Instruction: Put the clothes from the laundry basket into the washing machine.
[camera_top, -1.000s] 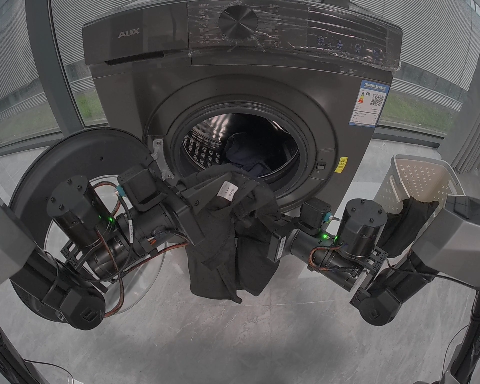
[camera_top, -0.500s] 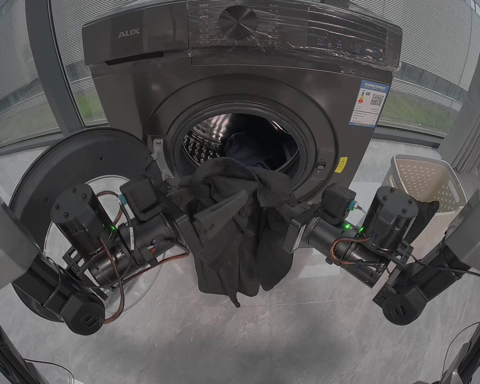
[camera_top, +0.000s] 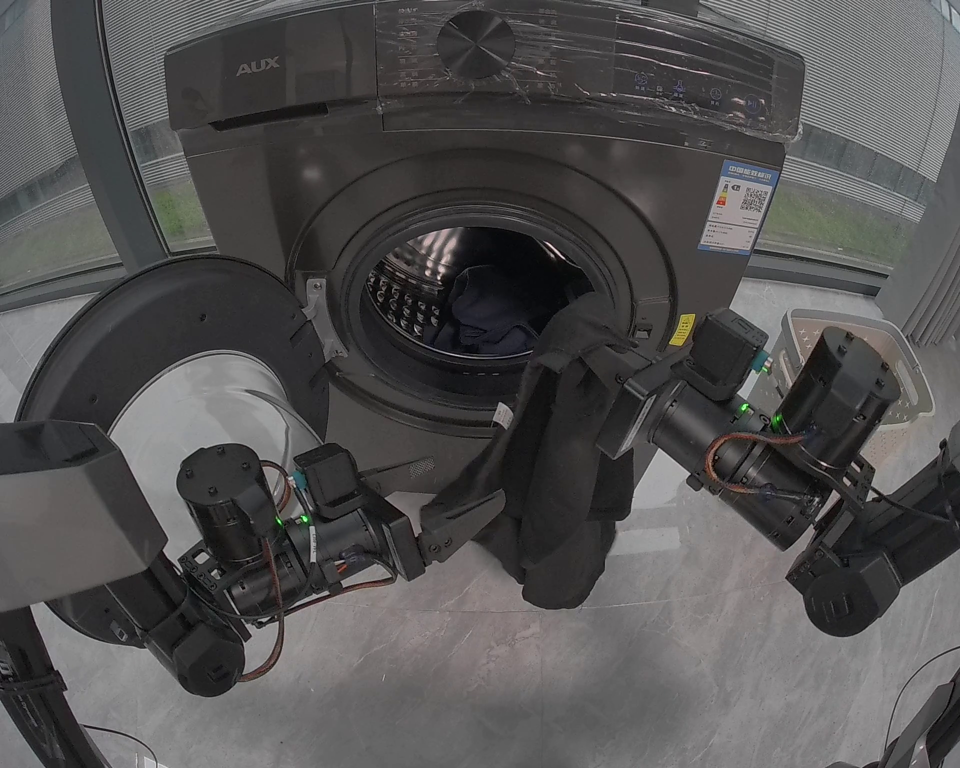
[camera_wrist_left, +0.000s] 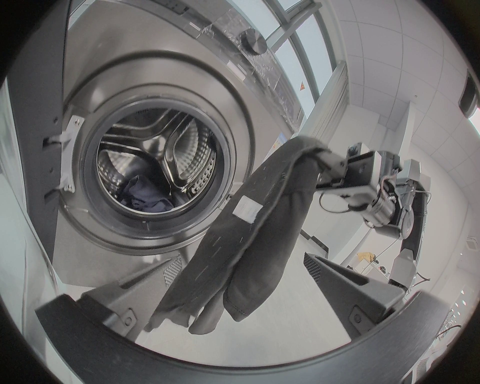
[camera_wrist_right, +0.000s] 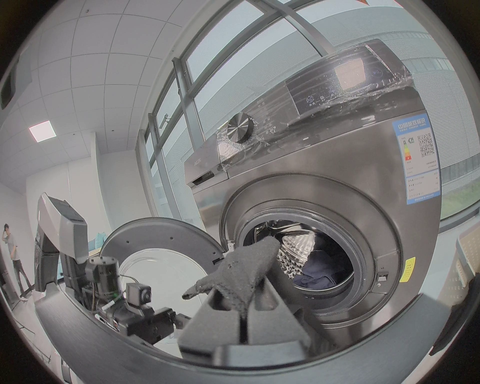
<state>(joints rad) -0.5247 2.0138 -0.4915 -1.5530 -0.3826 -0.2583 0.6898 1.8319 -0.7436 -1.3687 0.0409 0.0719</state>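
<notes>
Left gripper (camera_top: 462, 488) has been dropped low and drawn back to the near left. Right gripper (camera_top: 600, 365) has been lifted and carried right with the dark garment (camera_top: 550, 470), up to the right rim of the washing machine (camera_top: 300, 200) opening. Right jaws are clamped on the garment's top edge; the rest is hung down the machine front. Left jaws are spread wide by the lower hem; contact cannot be told. A blue cloth (camera_top: 485, 305) is seen in the drum. Laundry basket (camera_top: 800, 330) is set at far right.

Step judged: this garment is being loaded. Next, the cloth needs to be pushed through the opening, the hem lifted over the rim, then released.

Labels: white tag (camera_top: 503, 413) on garment, blue-and-white sticker (camera_top: 738, 207) and yellow sticker (camera_top: 682, 329) on machine front; print not read off.
</notes>
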